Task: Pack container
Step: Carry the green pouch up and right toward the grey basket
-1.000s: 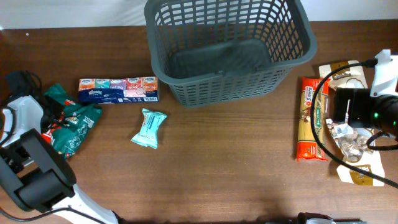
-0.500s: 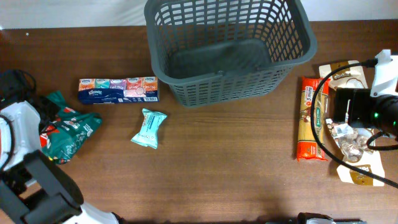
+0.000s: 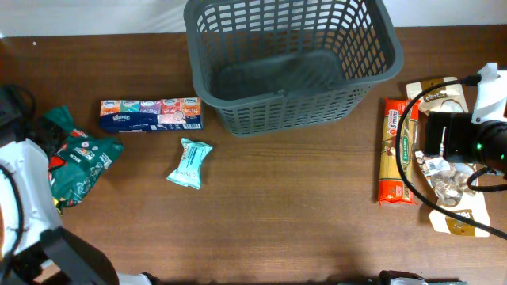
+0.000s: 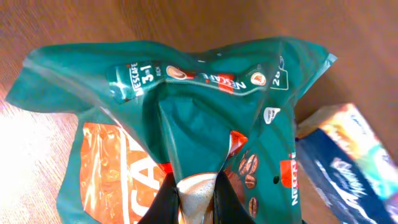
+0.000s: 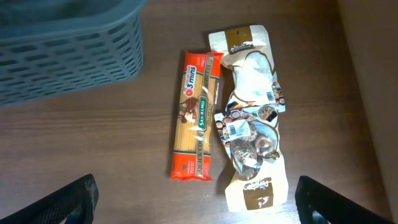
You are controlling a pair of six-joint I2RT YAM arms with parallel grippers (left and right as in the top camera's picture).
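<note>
While the large dark grey lattice-sided plastic container [image 3: 293, 71] stands far-centre overhead, the crinkled green foil coffee packet [image 3: 79, 158] lies well to its left, nearest the left arm. Left wrist: the left gripper [image 4: 196, 193] is pinched onto that packet. Right wrist: the right gripper [image 5: 196, 199] gapes wide and empty, with the container at upper left.

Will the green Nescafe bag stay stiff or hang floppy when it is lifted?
Probably floppy: the green Nescafe bag creases sharply where the left hand pinches it. Its glossy film may be slippery, so it could slide out.
</note>
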